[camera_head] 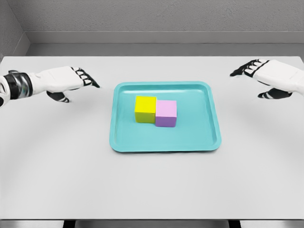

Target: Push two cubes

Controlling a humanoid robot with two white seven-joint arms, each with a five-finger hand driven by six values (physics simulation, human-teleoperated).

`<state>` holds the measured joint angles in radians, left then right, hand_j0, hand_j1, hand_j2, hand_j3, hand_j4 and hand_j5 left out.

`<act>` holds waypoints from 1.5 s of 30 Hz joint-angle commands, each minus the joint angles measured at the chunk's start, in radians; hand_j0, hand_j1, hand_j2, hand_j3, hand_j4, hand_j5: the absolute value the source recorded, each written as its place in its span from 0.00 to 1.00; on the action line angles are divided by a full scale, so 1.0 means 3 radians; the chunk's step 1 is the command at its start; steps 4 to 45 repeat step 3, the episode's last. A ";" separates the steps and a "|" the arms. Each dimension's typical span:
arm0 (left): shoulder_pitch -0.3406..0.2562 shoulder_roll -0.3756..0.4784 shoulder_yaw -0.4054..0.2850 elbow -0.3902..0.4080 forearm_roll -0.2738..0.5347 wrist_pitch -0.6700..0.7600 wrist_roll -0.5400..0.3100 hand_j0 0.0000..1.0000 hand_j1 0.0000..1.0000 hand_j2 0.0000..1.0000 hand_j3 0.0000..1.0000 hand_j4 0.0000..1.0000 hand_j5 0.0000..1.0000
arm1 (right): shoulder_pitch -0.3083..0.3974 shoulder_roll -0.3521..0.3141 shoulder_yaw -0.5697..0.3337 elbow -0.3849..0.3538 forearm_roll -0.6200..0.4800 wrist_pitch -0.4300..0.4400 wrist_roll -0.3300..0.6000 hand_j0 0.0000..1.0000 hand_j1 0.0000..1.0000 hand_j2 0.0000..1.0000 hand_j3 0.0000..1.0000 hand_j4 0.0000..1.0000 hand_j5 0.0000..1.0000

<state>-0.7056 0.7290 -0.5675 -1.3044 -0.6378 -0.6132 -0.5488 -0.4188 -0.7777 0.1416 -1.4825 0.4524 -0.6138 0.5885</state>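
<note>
A teal tray (209, 114) lies flat at the middle of the pale tabletop (152, 185), and both cubes sit inside it. The yellow cube (145, 109) stands in the tray's left-centre part; the purple cube (166, 113) is just to its right and slightly nearer the camera, with their facing sides touching. Both rest square on the tray floor, away from its raised rim.

The left robot hand (71, 81) reaches in from the picture's left edge and sits over the tabletop well to the left of the tray, about level with its far rim. Its fingers are extended and relaxed, pointing toward the tray, thumb hanging below, holding nothing. The yellow cube is the nearer of the two to this hand, yet well apart from it.

The right robot hand (266, 76) comes in from the right edge, outside the tray's far right corner. Its fingers are likewise spread loosely, empty, pointing leftward. The purple cube lies well apart from it, lower and to its left.
</note>
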 commanded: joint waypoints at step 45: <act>0.0005 0.0260 0.0051 0.0022 0.0106 0.0008 0.0004 1.00 1.00 1.00 1.00 1.00 1.00 | 0.0005 -0.0010 -0.0140 -0.0008 -0.0076 0.0010 0.0002 1.00 1.00 1.00 1.00 1.00 1.00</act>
